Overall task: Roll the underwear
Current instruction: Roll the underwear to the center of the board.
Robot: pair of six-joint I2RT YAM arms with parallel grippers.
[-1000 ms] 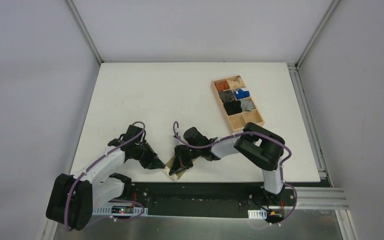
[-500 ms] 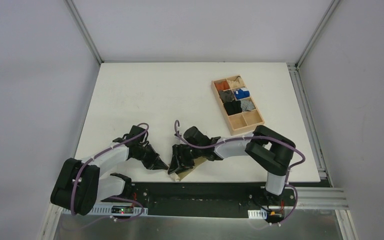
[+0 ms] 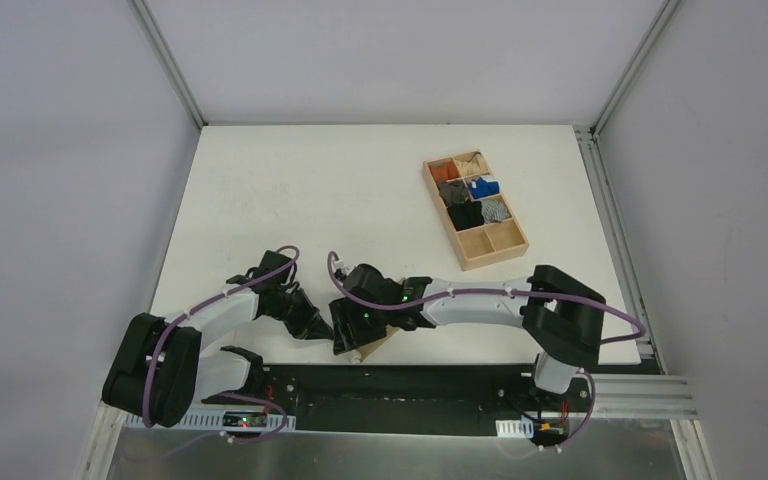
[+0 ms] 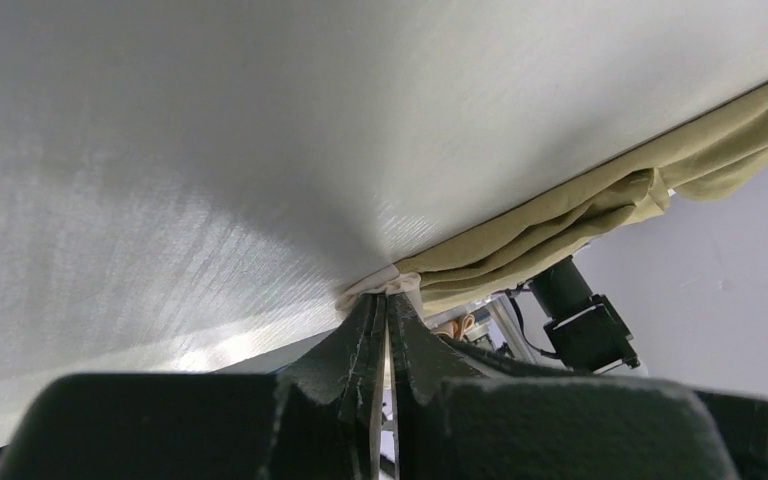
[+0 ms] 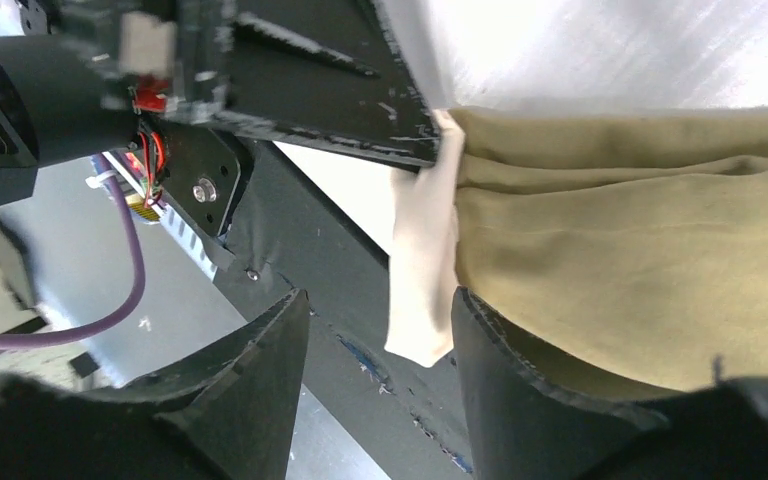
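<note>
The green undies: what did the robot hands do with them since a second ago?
The right gripper rose a little and opened; its jaws now stand apart around the cream waistband of the underwear. The left gripper edged right, still pinching the waistband corner. The wooden tray stayed put.

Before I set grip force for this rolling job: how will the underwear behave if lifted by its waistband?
Probably floppy: the underwear lies in soft folds, and its waistband seems to droop past the table edge. Likely light: the left tool holds it by a thin fingertip pinch.
</note>
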